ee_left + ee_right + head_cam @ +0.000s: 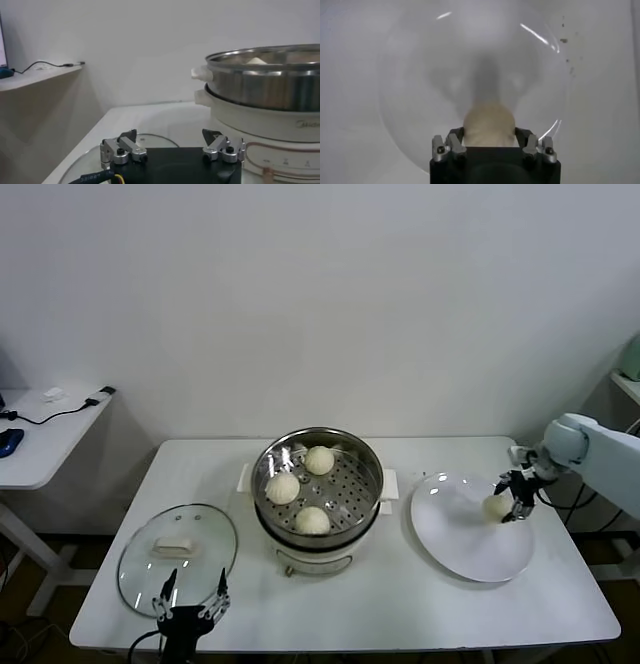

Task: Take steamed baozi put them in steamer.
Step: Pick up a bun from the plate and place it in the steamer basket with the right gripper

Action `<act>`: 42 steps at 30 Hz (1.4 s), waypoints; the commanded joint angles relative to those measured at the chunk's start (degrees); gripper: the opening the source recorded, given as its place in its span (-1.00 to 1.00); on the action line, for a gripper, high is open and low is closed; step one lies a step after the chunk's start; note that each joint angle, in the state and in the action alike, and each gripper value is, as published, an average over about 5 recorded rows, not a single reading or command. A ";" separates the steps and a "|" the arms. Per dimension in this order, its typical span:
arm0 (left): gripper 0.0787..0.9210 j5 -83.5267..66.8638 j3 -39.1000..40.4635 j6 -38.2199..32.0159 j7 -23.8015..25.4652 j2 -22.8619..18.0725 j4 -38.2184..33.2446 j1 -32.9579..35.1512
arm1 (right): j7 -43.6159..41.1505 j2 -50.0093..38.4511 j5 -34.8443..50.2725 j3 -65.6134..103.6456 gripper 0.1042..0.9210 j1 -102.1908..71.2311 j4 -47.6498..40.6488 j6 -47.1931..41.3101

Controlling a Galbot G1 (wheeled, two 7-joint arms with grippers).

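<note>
Right end effector (pixel 508 502) closed on 1 steamed baozi (pixel 496 506) over plate (pixel 455 534) near worktop's right edge; bun round, no long axis. Steamer (pixel 318 484) at worktop centre, to the left of held bun, 3 baozi inside. Left end effector (pixel 190 599) spread wide, empty, at front-left edge by glass lid (pixel 178 544). Total 4 baozi, 1 steamer.

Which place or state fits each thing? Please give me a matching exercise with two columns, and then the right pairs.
Things:
1. glass lid
2. steamer
3. white plate
4. left gripper

Places or states:
A. holds three baozi on its perforated tray
B. open, at the table's front edge by the lid
C. flat on the table, on the robot's left of the steamer
D. below the right gripper, which is shut on the last baozi

Pairs: 1-C, 2-A, 3-D, 4-B
</note>
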 commanded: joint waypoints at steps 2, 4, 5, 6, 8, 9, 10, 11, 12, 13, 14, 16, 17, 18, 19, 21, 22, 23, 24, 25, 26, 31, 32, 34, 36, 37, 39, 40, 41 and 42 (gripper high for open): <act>0.77 0.13 0.53 -0.01 -0.02 0.06 -0.55 0.13 | -2.17 0.91 14.20 -15.32 0.43 25.13 13.04 -0.50; 0.77 0.13 0.64 -0.05 -0.03 0.19 -0.79 0.23 | -2.06 2.73 17.86 -17.62 0.43 29.13 15.89 -1.28; 0.77 0.13 0.67 -0.07 -0.03 0.26 -0.95 0.30 | -1.84 3.83 19.85 -18.66 0.43 30.91 17.43 -1.82; 0.77 0.13 0.68 -0.10 -0.03 0.34 -1.11 0.37 | -1.59 4.97 21.89 -19.51 0.43 32.47 18.95 -2.44; 0.77 0.11 0.68 -0.18 -0.02 0.51 -1.42 0.50 | -0.70 7.45 26.34 -20.46 0.43 35.10 21.97 -3.86; 0.77 0.10 0.67 -0.21 -0.03 0.58 -1.55 0.54 | -0.08 8.62 28.58 -20.51 0.43 35.92 23.38 -4.62; 0.77 0.08 0.67 -0.23 -0.03 0.64 -1.65 0.55 | 0.67 9.70 30.57 -20.35 0.43 36.48 24.64 -5.40; 0.77 0.06 0.67 -0.22 -0.04 0.69 -1.75 0.55 | 1.50 10.77 32.35 -20.06 0.43 36.76 25.88 -6.18; 0.77 0.04 0.69 -0.19 -0.04 0.73 -1.85 0.56 | 2.31 11.70 33.57 -19.75 0.43 36.81 26.94 -6.89; 0.77 0.02 0.70 -0.15 -0.04 0.75 -1.95 0.57 | 3.34 12.74 34.82 -19.47 0.43 36.67 28.03 -7.66; 0.77 -0.01 0.72 -0.09 -0.04 0.78 -2.07 0.58 | 4.38 13.72 35.73 -19.26 0.43 36.45 28.97 -8.35; 0.77 -0.04 0.73 0.03 -0.03 0.83 -2.25 0.58 | 6.66 15.89 37.10 -19.16 0.43 35.47 30.43 -9.74; 0.77 -0.06 0.73 0.08 -0.03 0.85 -2.30 0.57 | 7.81 16.98 37.54 -19.22 0.43 34.80 30.87 -10.33; 0.77 -0.07 0.73 0.12 -0.04 0.87 -2.32 0.56 | 8.80 17.93 37.75 -19.34 0.43 34.09 31.05 -10.86; 0.77 -0.08 0.72 0.15 -0.04 0.88 -2.31 0.56 | 9.84 18.94 37.86 -19.49 0.43 33.29 31.07 -11.42; 0.77 -0.11 0.70 0.19 -0.06 0.90 -2.32 0.59 | 11.57 20.63 37.63 -19.89 0.43 31.75 30.63 -12.34; 0.77 -0.13 0.66 0.19 -0.07 0.92 -2.32 0.62 | 12.45 21.48 37.36 -20.14 0.43 30.94 30.17 -12.83; 0.77 -0.16 0.62 0.20 -0.08 0.94 -2.33 0.64 | 13.27 22.28 37.02 -20.36 0.43 30.16 29.67 -13.27; 0.77 -0.19 0.57 0.20 -0.09 0.95 -2.32 0.65 | 14.07 23.02 36.62 -20.57 0.43 29.31 29.08 -13.71; 0.77 -0.22 0.53 0.22 -0.10 0.97 -2.29 0.65 | 14.80 23.73 36.20 -20.74 0.43 28.52 28.44 -14.13; 0.77 -0.24 0.49 0.23 -0.11 0.98 -2.26 0.64 | 15.38 24.22 35.85 -20.82 0.43 27.87 27.90 -14.46; 0.77 -0.28 0.44 0.26 -0.11 0.97 -2.12 0.59 | 17.18 25.56 33.28 -20.66 0.43 24.18 25.10 -15.55; 0.77 -0.29 0.42 0.26 -0.11 0.97 -2.09 0.58 | 17.21 25.50 32.73 -20.72 0.43 23.74 24.81 -15.60; 0.77 -0.32 0.33 0.27 -0.11 0.97 -1.98 0.53 | 17.39 25.16 31.62 -20.91 0.43 22.86 24.39 -15.63; 0.77 -0.35 0.26 0.26 -0.11 0.94 -1.80 0.43 | 17.71 24.78 30.67 -20.92 0.43 21.94 23.97 -15.70; 0.77 -0.35 0.26 0.26 -0.11 0.91 -1.71 0.37 | 17.90 24.61 30.21 -20.82 0.43 21.41 23.74 -15.75; 0.77 -0.35 0.30 0.26 -0.10 0.86 -1.53 0.25 | 18.24 24.39 29.61 -20.45 0.43 20.33 23.36 -15.86; 0.77 -0.35 0.33 0.26 -0.09 0.83 -1.45 0.20 | 18.41 24.33 29.36 -20.22 0.43 19.79 23.21 -15.92; 0.77 -0.35 0.35 0.26 -0.09 0.82 -1.37 0.15 | 18.64 24.29 29.20 -19.98 0.43 19.30 23.10 -16.00; 0.77 -0.35 0.34 0.27 -0.08 0.81 -1.29 0.09 | 18.90 24.28 29.04 -19.70 0.43 18.80 22.98 -16.09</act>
